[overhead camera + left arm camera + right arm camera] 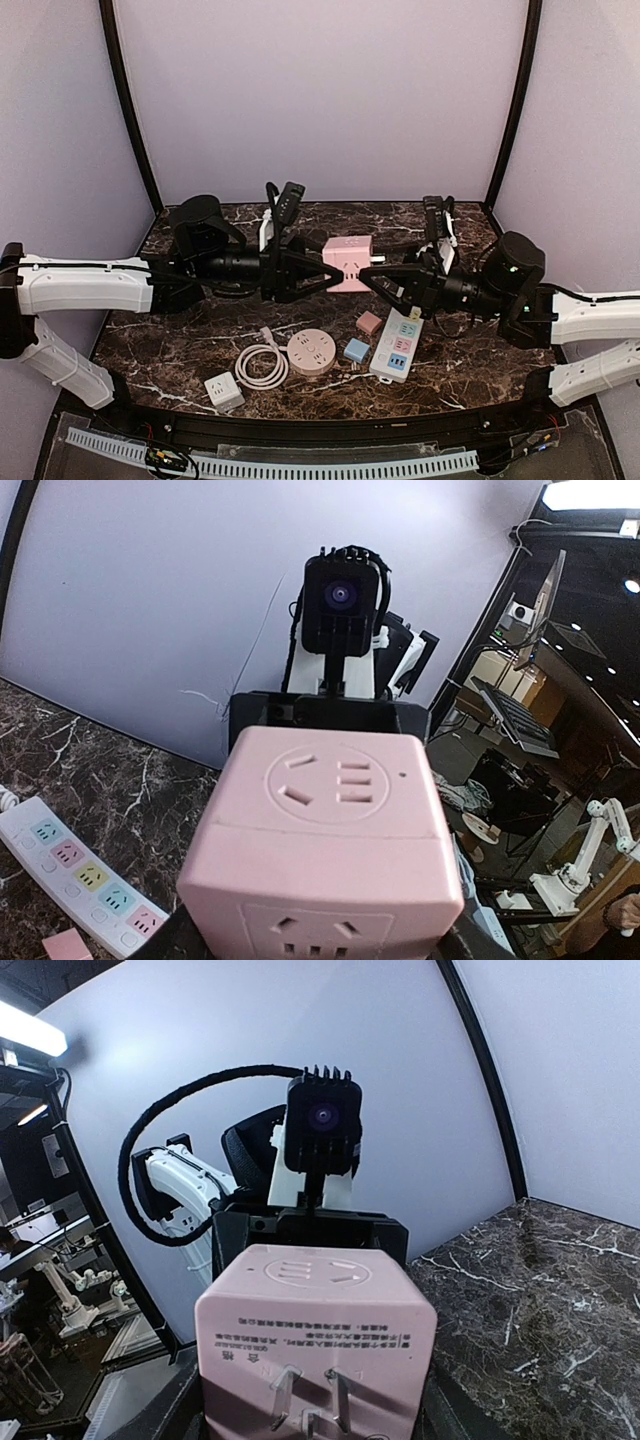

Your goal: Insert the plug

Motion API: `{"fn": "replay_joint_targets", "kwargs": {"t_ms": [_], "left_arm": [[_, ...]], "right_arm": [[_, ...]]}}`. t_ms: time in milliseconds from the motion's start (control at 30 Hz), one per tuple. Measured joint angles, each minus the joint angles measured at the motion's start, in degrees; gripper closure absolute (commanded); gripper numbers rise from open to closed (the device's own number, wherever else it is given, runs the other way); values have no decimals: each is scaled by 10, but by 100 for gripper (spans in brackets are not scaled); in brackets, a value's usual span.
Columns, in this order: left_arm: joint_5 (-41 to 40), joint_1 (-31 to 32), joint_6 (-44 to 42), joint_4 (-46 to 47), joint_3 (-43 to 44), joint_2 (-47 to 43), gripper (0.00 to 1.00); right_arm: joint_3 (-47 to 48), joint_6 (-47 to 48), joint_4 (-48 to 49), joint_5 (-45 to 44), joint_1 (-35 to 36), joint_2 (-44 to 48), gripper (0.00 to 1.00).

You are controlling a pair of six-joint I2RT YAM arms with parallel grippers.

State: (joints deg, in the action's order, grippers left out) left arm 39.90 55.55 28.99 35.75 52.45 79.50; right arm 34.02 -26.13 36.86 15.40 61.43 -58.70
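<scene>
A pink cube adapter [347, 262] hangs in the air above the middle of the table, its metal prongs [379, 260] pointing right. My left gripper [338, 277] is shut on its left half; in the left wrist view the cube [325, 830] fills the space between the jaws, socket faces showing. My right gripper [365, 275] meets it from the right. In the right wrist view the pronged face [315, 1360] points at the camera and the jaws stand on either side of it; contact does not show. The white power strip [397, 345] lies below on the table.
On the marble table [470, 370] lie a small pink adapter [369, 322], a small blue adapter [356, 349], a round pink socket [311, 352] with a coiled white cable [262, 365], and a white cube adapter [223, 391]. The power strip also shows in the left wrist view [90, 880].
</scene>
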Motion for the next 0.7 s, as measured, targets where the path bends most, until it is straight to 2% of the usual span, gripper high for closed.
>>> {"fn": "replay_joint_targets", "kwargs": {"t_ms": [200,300,333,400,433,467,500,567,700], "left_arm": [[18,-7,-2,15,0,3,66],[25,-10,-2,20,0,4,83],[27,-11,-2,21,0,4,85],[29,-12,-2,22,0,4,75],[31,-13,-2,23,0,4,61],[31,-13,-2,23,0,4,55],[32,-14,-2,24,0,5,44],[32,-14,0,25,0,5,36],[41,-14,8,37,0,8,30]], "right_arm": [[0,-7,23,0,0,-11,100],[0,-7,33,-1,0,-17,100],[0,-7,36,-1,0,-19,100],[0,-8,40,-2,0,-21,100],[0,-8,42,-2,0,-22,100],[0,-8,43,-3,0,-23,100],[0,-9,44,-3,0,-23,100],[0,-10,48,-3,0,-25,100],[0,-12,56,-1,-3,-28,100]]}}
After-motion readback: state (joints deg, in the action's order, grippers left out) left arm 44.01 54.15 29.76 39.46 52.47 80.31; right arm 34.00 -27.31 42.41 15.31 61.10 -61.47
